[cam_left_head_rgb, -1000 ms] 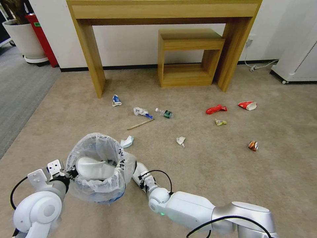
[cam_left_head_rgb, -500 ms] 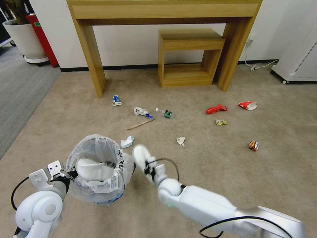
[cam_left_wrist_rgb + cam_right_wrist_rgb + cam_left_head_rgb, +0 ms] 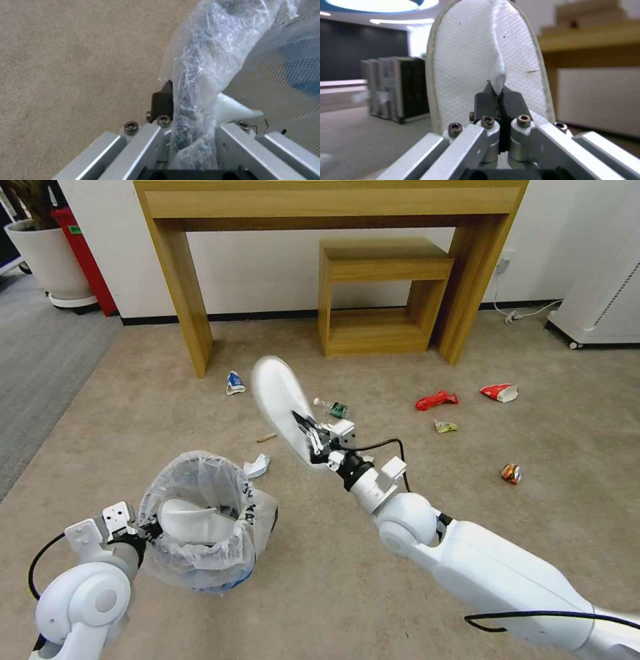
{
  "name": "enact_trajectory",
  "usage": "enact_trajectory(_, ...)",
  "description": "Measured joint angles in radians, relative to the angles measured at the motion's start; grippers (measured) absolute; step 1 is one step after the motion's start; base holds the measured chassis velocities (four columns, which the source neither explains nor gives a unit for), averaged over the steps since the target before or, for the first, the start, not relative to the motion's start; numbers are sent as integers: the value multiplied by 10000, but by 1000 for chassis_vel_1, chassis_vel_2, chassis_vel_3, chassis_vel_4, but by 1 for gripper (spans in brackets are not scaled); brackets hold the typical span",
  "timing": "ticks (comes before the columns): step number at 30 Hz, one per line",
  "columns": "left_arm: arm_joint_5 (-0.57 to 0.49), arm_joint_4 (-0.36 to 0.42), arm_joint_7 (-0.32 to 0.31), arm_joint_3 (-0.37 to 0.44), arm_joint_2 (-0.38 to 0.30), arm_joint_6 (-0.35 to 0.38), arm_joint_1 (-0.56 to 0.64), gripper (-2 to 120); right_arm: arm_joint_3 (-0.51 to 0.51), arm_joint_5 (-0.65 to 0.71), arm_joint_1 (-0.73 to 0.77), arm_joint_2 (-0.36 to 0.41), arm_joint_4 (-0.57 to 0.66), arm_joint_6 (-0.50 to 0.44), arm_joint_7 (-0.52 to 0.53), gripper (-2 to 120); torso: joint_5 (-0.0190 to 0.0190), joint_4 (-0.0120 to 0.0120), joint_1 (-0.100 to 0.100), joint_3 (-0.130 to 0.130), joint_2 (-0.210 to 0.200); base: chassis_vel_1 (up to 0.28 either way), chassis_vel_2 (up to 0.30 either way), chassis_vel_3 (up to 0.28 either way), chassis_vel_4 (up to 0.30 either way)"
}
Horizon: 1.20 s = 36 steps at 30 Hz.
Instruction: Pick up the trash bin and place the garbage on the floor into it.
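Right gripper (image 3: 312, 435): jaws pinched on white slipper (image 3: 279, 397), now lifted above the floor (image 3: 400, 553)
Left gripper (image 3: 191, 117): clamps trash bin (image 3: 200, 517) rim, ready for the drop

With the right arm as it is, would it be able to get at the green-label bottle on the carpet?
Probably not yet. The right gripper is shut on a white slipper held up in the air, so its fingers are occupied. The bottle lies just beyond, with nothing lying on it.

I'm seeing black print on the trash bin (image 3: 200, 527) liner, but I'm not making out any of it.
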<state>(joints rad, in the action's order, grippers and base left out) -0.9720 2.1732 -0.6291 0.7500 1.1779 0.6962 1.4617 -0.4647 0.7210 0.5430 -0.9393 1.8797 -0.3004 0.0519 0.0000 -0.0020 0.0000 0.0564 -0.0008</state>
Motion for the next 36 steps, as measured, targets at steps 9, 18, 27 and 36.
enact_trajectory(9,-21,214,-25,37,104,25,56,1,-1138,-1520,-813,-739,-481,-971,-828,0,-1,0,0,1,0,0,0,0,0)
enact_trajectory(18,-40,335,-52,34,278,60,48,1,-2587,-2204,-1884,-2873,-2416,-1800,-1082,0,-2,2,1,1,-1,0,0,0,0)
enact_trajectory(27,-55,402,-48,119,274,55,116,1,-3357,-2618,-2204,-3635,-3712,-2048,-1173,0,-2,0,0,1,0,0,0,0,0)
enact_trajectory(36,-45,448,-10,163,352,10,200,1,-3855,-3252,-1966,-4142,-5023,-2601,-1216,0,-1,0,0,1,-1,0,0,0,0)
